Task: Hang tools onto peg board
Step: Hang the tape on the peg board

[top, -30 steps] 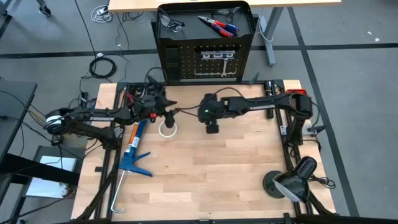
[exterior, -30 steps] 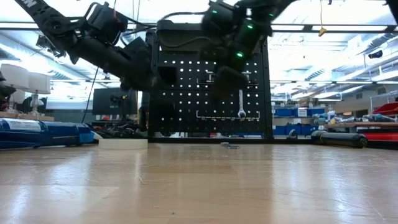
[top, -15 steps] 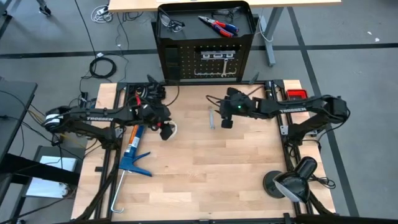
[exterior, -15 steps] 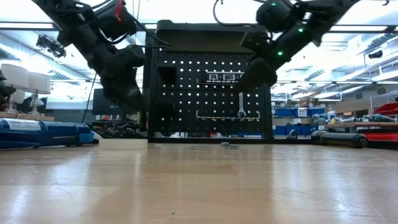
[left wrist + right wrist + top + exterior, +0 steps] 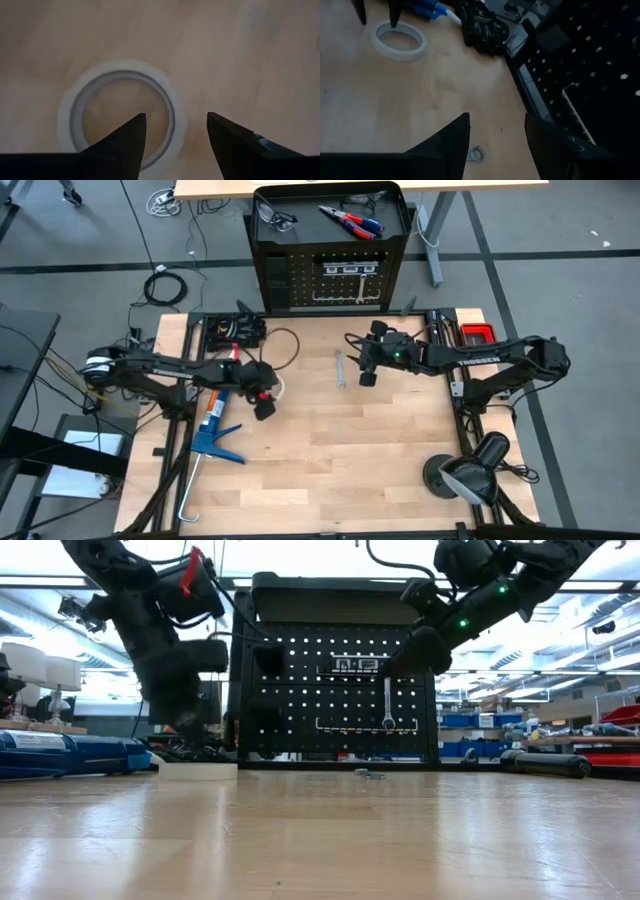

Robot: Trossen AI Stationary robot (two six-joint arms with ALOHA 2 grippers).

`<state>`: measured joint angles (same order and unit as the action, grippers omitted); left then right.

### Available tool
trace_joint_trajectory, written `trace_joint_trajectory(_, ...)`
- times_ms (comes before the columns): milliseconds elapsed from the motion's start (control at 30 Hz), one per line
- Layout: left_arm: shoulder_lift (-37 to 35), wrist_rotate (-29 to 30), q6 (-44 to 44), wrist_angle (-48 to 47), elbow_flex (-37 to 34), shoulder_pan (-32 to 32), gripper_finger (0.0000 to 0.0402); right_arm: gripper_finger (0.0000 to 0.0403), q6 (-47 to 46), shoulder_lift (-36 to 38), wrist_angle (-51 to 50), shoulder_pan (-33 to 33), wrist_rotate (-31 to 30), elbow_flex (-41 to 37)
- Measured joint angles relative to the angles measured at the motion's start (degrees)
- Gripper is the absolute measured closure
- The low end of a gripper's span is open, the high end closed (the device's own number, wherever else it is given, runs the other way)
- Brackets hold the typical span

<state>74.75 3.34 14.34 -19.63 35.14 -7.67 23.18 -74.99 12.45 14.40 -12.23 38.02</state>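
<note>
Wooden surface (image 5: 330, 450) is carrying a wrench (image 5: 340, 369) just ahead of your right tool (image 5: 495, 137), released and empty, while your left tool (image 5: 175, 135), also released, is risking snagging the tape ring (image 5: 120, 112).

Both arms above the table, left gripper (image 5: 264, 406) and right gripper (image 5: 366, 373) fingers apart, empty.
</note>
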Motion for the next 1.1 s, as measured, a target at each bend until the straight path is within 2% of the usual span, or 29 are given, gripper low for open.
trace_joint_trajectory(100,3.21,1.61,-0.4,0.72,0.09,1.1,0.0188,0.0206,-0.66,0.34,-4.11,-0.03,0.0,-0.09)
trace_joint_trajectory(267,9.14,5.17,-0.9,-0.09,3.43,2.12,0.0188,0.0206,-0.5,0.32,-5.37,-0.05,0.0,-0.09)
trace_joint_trajectory(433,15.6,5.61,-6.57,-4.15,8.41,3.24,0.0203,0.0206,-0.48,0.32,-5.27,-0.01,0.0,-0.09)
trace_joint_trajectory(533,18.94,7.79,-9.6,-7.13,11.39,4.61,0.0256,0.0206,-0.48,0.32,-5.36,-0.01,0.0,-0.09)
trace_joint_trajectory(667,21.17,12.62,-11.26,-10.35,15.12,6.68,0.037,0.0206,-0.48,0.32,-5.33,-0.01,-0.04,-0.09)
trace_joint_trajectory(800,21.31,25.44,-14.35,-11.14,17.14,9.01,0.038,0.0206,-0.5,0.32,-5.36,0.01,-0.04,-0.09)
trace_joint_trajectory(900,20.8,37.72,-18.53,-13.21,19.29,10.4,0.038,0.0206,-0.66,0.32,-5.37,0.01,-0.04,-0.09)
trace_joint_trajectory(1033,20.93,53.92,-28.42,-12.57,20.96,9.63,0.038,0.0206,-0.63,0.32,-5.25,0.01,-0.04,-0.09)
trace_joint_trajectory(1100,20.92,58.94,-33.72,-11.55,22.1,8.18,0.038,0.0206,-0.66,0.32,-5.21,0.01,-0.04,-0.09)
